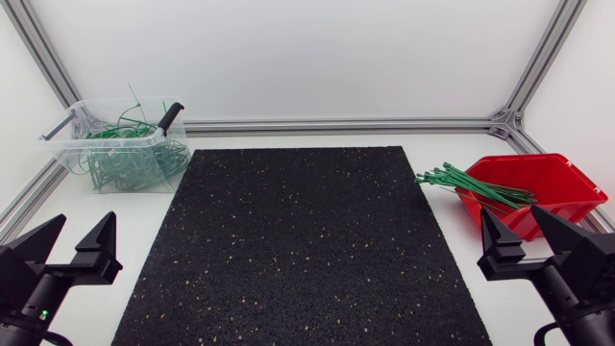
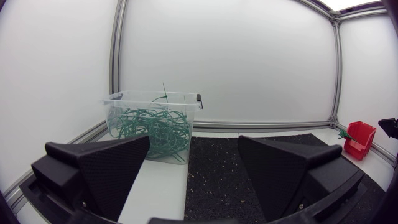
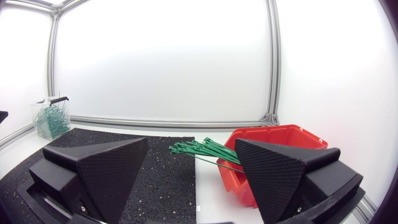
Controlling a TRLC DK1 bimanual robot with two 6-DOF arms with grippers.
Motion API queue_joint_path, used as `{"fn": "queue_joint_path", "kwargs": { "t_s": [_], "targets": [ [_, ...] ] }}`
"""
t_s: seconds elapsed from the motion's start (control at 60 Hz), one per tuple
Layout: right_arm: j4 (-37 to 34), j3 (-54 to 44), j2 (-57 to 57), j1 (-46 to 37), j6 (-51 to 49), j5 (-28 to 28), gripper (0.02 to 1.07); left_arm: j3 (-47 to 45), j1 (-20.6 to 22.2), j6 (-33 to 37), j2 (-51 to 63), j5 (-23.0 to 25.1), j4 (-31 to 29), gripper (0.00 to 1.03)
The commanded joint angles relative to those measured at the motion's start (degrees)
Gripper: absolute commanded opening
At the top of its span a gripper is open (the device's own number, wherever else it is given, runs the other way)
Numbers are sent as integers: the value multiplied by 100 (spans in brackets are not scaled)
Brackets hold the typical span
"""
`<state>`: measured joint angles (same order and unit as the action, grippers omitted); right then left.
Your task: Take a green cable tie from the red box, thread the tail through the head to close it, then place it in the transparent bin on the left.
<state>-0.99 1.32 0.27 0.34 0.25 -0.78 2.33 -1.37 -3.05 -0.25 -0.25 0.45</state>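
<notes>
Two arms show in the head view. Its lower edge cuts both off, so only the last links and the grippers are seen.

At the left, the left gripper (image 1: 84, 226) stands near the front of the white table (image 1: 447, 269). Its two wedge fingers are wide apart, with nothing between them.

Behind it, in the far left corner, is one transparent plastic bin (image 1: 72, 142). It holds a tangle of looped green cable ties (image 1: 125, 159). They overlap so much that I cannot count them, and one thin tail rises above the rim. One black clip-like piece (image 1: 170, 115) sits on the bin's right rim, but it is too small to make out exactly.

One black speckled rubber mat (image 1: 288, 240) covers the middle of the table.

Right of the mat stands one red plastic box (image 1: 557, 178). The right gripper hides its near corner. One bundle of straight green cable ties (image 1: 471, 183) lies across the box's left wall. One end sticks out toward the mat and the other end is down inside the box. The ties are too close together to count.

The right gripper (image 1: 509, 216) stands just in front of the red plastic box, its fingers also apart and holding nothing. In the right wrist view, one of its fingers covers part of the box.
</notes>
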Motion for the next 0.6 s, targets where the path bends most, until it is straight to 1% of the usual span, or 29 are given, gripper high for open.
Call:
{"fn": "queue_joint_path", "kwargs": {
  "t_s": [0.0,0.2,0.383,0.583],
  "targets": [
    [38,-132,-62,10,80,7,104,-224,40,-82,-54,43,-89,99],
    [56,-132,-62,-16,72,7,104,-224,49,-82,-54,43,-89,99],
    [222,-53,-71,-43,124,-2,104,-224,49,-82,-54,43,-89,99],
    [310,457,-36,-43,133,-2,103,-224,40,-82,-54,43,-89,99]
  ]
}}
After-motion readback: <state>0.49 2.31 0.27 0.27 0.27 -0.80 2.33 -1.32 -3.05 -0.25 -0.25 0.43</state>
